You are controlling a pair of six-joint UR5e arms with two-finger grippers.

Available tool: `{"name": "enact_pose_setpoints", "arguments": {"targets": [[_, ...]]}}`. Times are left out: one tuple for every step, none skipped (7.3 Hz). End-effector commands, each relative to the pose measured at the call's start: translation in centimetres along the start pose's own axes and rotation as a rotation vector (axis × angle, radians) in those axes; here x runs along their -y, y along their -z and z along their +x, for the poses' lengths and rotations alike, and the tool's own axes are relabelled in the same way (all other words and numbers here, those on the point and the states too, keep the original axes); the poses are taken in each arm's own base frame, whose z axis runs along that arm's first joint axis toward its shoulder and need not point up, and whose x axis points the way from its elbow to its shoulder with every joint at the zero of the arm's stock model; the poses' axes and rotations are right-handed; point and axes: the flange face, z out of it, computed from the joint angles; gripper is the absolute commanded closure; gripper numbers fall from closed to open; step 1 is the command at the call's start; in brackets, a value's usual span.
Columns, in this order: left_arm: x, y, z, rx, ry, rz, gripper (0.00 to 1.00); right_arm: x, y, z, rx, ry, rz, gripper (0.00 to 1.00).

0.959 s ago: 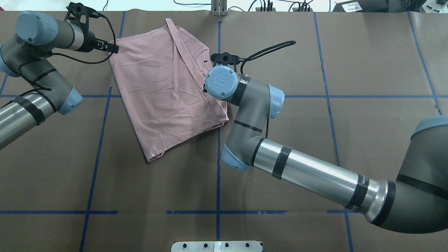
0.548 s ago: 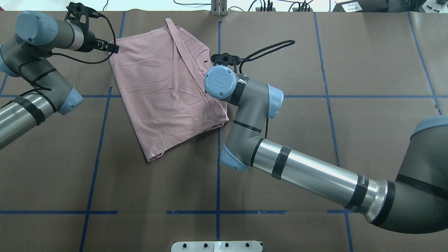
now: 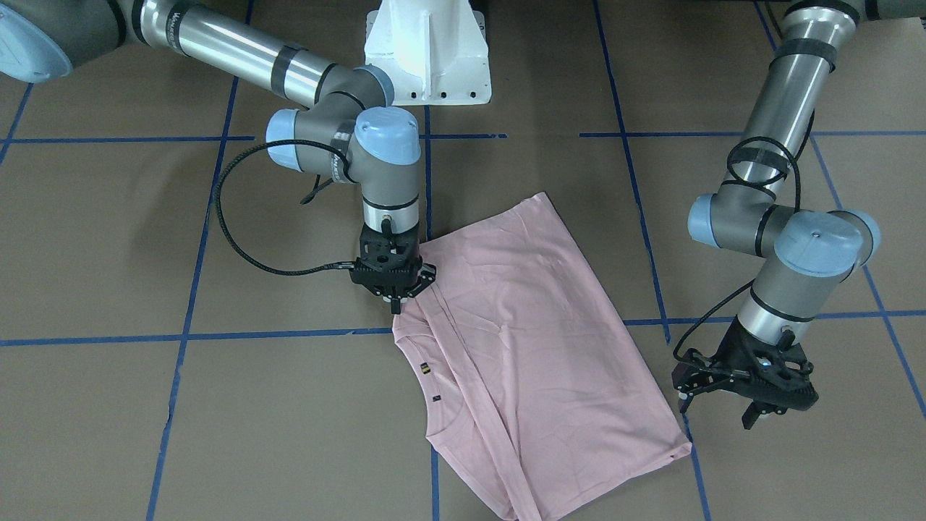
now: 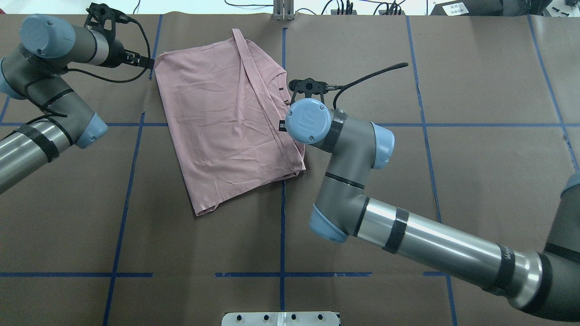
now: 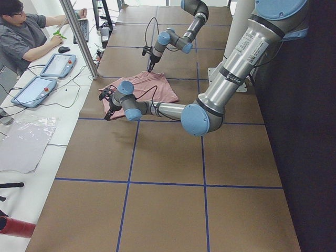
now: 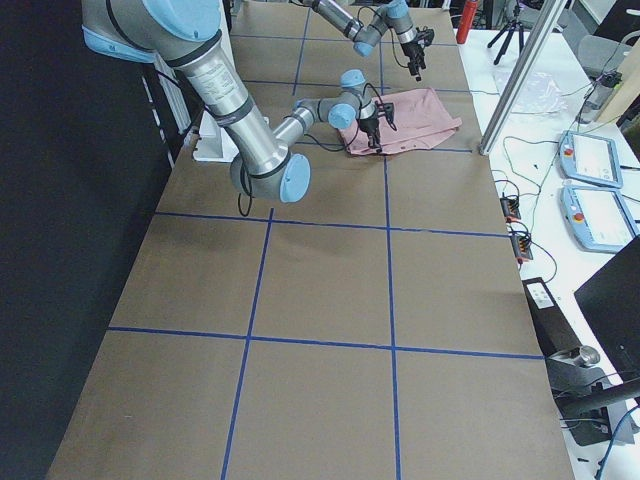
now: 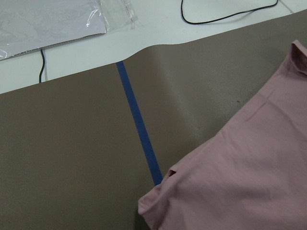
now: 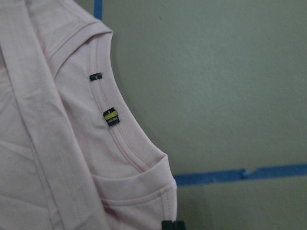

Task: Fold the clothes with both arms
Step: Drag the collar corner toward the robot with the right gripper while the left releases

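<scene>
The clothes are one pale pink T-shirt [image 4: 217, 117], lying folded on the brown table with its ribbed neck [image 8: 120, 139] towards the right arm. My right gripper [image 3: 396, 307] points down at a tilt, shut on the shirt's edge near the neck. The wrist view shows dark fingertips [image 8: 172, 224] together on the shoulder edge. In the overhead view the wrist hides this gripper. My left gripper [image 3: 716, 414] hovers open just beside the shirt's far corner [image 4: 158, 58], touching nothing. The left wrist view shows only that corner of the T-shirt [image 7: 249, 182] and no fingers.
The white pedestal base [image 3: 427, 51] stands at the robot's side of the table. A black cable [image 3: 231, 217] loops off the right wrist. Beyond the far table edge lie plastic bags [image 7: 48, 19] and tablets [image 5: 56, 64], and a person [image 5: 26, 37] sits there.
My right arm has moved to the right and dragged the T-shirt along. The shirt's far corner has slid away from the left gripper. The left arm has stayed still.
</scene>
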Motion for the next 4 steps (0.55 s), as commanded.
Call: {"name": "enact_pose_setpoints", "arguments": {"targets": [[0.1,0.1,0.3,-0.008,-0.002,0.005,0.00,-9.4,5.9,6.8,0.040,0.071,0.008,1.00],[0.2,0.1,0.3,-0.009,-0.003,0.008,0.00,-13.6,8.1,9.9,0.036,0.106,0.017,1.00],[0.2,0.2,0.4,-0.009,-0.002,0.010,0.00,-16.6,8.4,11.7,0.024,0.105,0.024,1.00],[0.2,0.2,0.9,-0.016,-0.006,0.011,0.00,-17.3,8.0,12.3,0.011,0.116,0.024,1.00]]}}
